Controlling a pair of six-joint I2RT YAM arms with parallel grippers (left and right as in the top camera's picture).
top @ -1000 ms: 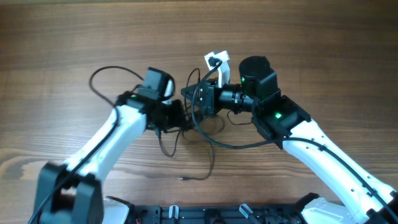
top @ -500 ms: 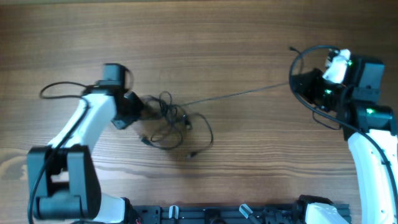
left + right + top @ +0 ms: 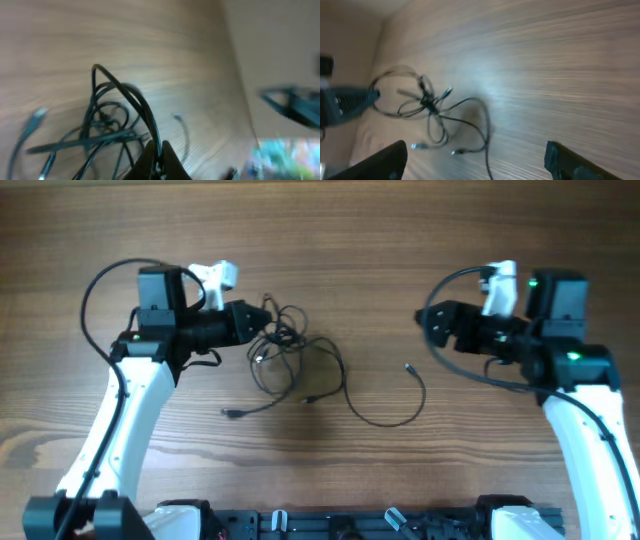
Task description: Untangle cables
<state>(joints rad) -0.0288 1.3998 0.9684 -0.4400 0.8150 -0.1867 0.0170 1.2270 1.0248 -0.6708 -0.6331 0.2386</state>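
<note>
The cables (image 3: 285,345) lie in a loose knot on the wooden desk (image 3: 330,240), just toward 9 o'clock of its middle in the overhead view. The left gripper (image 3: 247,326) sits at the knot's 9 o'clock edge, pinched tight on one raised loop (image 3: 94,68) of the cables. The left wrist view shows that cord running down between the closed fingertips. From the knot a trailing strand (image 3: 385,420) curves out toward 4 o'clock and hooks up to a small plug end (image 3: 408,367). A second loose end (image 3: 228,413) lies at the knot's 7 o'clock. The right gripper (image 3: 428,325) is out at 3 o'clock, well apart from the knot, its fingers (image 3: 385,162) spread wide with nothing held between them.
</note>
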